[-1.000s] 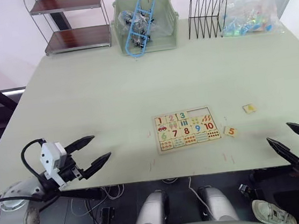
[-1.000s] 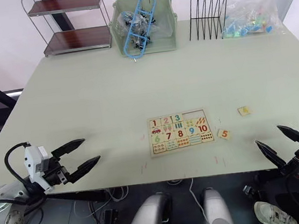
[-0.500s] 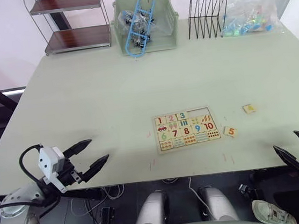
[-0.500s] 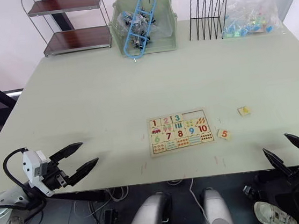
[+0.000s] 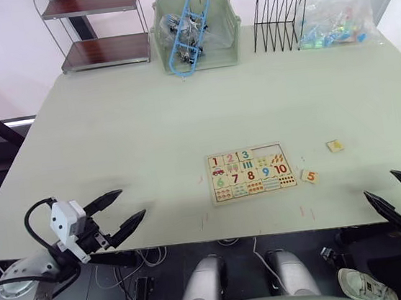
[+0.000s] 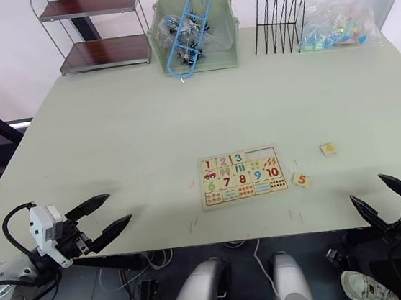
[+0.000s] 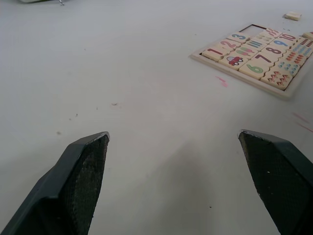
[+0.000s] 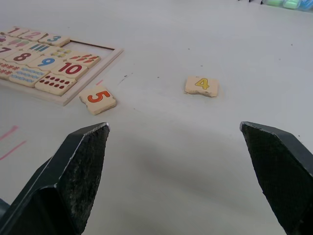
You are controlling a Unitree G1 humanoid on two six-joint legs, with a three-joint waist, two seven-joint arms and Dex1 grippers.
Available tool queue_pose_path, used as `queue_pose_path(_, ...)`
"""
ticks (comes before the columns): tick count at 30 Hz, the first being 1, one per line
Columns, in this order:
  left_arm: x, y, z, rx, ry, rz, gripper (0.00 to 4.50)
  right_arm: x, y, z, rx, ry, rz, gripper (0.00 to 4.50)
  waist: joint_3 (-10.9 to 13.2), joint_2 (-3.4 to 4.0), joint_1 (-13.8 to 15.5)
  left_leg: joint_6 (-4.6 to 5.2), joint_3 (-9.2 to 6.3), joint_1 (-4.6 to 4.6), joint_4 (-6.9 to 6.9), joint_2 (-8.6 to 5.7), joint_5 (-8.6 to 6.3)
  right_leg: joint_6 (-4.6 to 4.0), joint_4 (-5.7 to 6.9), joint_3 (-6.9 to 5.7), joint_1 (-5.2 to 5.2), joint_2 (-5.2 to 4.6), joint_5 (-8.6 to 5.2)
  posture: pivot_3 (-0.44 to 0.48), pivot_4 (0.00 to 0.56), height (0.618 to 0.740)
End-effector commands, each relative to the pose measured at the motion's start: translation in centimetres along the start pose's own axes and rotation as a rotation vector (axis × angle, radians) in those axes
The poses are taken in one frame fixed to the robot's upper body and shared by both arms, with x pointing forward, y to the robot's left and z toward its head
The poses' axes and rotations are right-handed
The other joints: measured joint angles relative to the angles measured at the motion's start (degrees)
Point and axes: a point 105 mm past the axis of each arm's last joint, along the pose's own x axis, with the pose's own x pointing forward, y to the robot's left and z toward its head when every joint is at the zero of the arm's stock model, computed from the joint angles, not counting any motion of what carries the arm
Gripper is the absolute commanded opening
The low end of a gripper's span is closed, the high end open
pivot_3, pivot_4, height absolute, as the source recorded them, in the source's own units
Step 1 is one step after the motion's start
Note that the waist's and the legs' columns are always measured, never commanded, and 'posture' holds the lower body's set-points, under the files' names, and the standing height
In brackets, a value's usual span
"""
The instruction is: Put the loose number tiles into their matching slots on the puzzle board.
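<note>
on the pale green table (image 5: 146,120) the small pale wooden puzzle board (image 5: 251,172) sits near the front edge with 1 to 3 seated; the loose wooden tiles 5 (image 5: 308,176) and 4 (image 5: 335,145) lie toward the right edge, within reach of the empty, spread right gripper (image 5: 397,193); the left gripper (image 5: 118,210) is likewise spread and idle.

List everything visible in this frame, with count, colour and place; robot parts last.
puzzle board: one, pale wood, near-centre of table; 1, 2, 3 seated in its top row, two slots open.
tile 5: one, orange-red digit, on table just off the board's right edge.
tile 4: one, yellow digit, farther right of the board.
table: one, pale grey-green.
shelf rack: one, metal with brown shelves, far left.
bin: one, pale green, blue-framed clutter inside, far centre.
wire rack: one, black, far right.
plastic bag: one, clear, coloured pieces, far right corner.
left gripper: open, near left edge.
right gripper: open, near right edge.
</note>
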Motion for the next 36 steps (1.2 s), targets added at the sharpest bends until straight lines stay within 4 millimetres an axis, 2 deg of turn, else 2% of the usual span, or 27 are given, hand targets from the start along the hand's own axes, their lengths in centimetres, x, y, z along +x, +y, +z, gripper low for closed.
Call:
queue_pose_path(1,-0.3,0.1,1.0,0.032,-0.032,0.016,4.5,0.0,-0.1,0.7,-0.028,-0.017,0.002,4.49,0.0,0.0,0.0,0.0,0.0,0.0,0.0,0.0,0.0,0.0,0.0,0.0,0.0,0.0,0.0,0.0,0.15,0.739)
queue_pose_path(24,0.1,0.0,1.2,0.036,-0.039,0.003,4.5,0.8,0.4,1.1,-0.028,-0.026,0.018,4.49,0.0,0.0,0.0,0.0,0.0,0.0,0.0,0.0,0.0,0.0,0.0,0.0,0.0,0.09,0.0,0.0,0.15,0.739)
queue_pose_path(30,1.2,-0.1,1.7,0.065,-0.049,-0.073,4.5,1.8,0.3,1.4,-0.041,-0.024,0.029,4.49,0.0,-0.01,0.0,0.0,0.01,0.01,0.01,-0.01,0.0,0.0,0.0,-0.02,0.01,0.17,0.0,0.0,0.15,0.739)
queue_pose_path(36,2.6,-0.4,2.8,0.104,-0.067,-0.158,4.5,3.2,-1.0,1.7,-0.064,0.004,-0.014,4.49,0.0,0.0,0.0,0.01,0.02,0.01,0.01,-0.04,0.01,-0.01,0.0,-0.02,0.01,0.25,0.01,0.0,0.15,0.739)
